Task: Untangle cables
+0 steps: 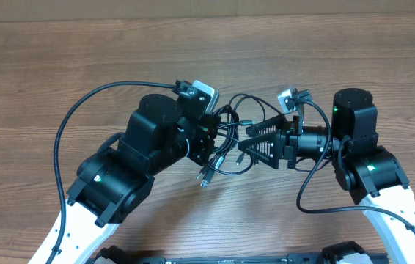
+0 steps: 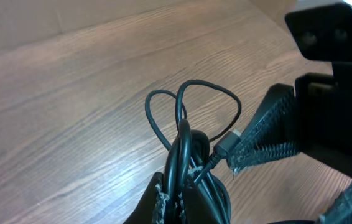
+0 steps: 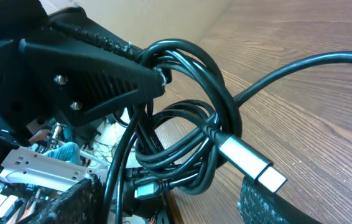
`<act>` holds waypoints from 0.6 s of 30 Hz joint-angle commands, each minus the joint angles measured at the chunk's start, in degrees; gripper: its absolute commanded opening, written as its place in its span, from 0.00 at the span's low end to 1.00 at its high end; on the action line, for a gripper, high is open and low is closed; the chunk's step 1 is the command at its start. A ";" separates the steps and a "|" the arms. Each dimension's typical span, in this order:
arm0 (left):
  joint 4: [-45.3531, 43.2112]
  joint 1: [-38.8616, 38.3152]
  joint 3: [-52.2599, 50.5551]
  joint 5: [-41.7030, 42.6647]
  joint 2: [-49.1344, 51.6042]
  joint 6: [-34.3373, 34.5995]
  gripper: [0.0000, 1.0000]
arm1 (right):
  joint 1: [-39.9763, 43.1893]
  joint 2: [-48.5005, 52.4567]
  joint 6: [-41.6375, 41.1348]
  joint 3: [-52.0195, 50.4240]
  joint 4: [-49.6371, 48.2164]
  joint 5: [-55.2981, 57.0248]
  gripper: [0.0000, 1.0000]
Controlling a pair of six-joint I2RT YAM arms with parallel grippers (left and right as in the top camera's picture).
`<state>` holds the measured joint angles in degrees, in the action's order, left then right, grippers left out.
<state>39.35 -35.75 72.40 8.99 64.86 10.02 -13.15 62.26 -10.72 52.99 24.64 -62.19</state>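
Note:
The cables (image 1: 231, 163) are thin black cords bunched in loops between my two grippers at mid-table. My left gripper (image 1: 213, 139) is shut on the bundle; in the left wrist view the cables (image 2: 182, 143) rise from its shut jaws (image 2: 179, 199) into two loops. My right gripper (image 1: 245, 139) faces it from the right, open, its jaws just short of the bundle. In the right wrist view the cables (image 3: 219, 93) hang coiled just beyond its fingers (image 3: 170, 196). A long silver plug (image 3: 247, 163) lies against the right finger, with a smaller silver plug (image 3: 148, 186) lower down.
The wooden table (image 1: 61, 66) runs all round the arms. A thick black arm cable (image 1: 64, 147) arcs over the left side, and another (image 1: 314, 183) loops by the right arm. A cardboard sheet (image 1: 193, 9) lies along the back edge.

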 commanded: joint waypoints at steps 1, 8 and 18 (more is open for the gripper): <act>-0.22 0.15 0.87 3.45 -2.86 -10.97 0.04 | 1.27 -0.20 -1.33 0.66 -0.42 -0.46 0.69; 0.63 0.17 0.87 7.85 -6.56 -17.42 0.04 | 5.33 -0.20 -2.75 0.66 2.47 -0.48 0.68; -2.99 0.17 0.87 14.62 -6.45 -17.44 0.04 | 5.40 -0.20 -2.73 0.66 2.67 -2.23 0.66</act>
<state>38.41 -35.75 72.40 20.40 58.72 -6.44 -7.97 62.26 -13.47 52.99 27.44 -63.00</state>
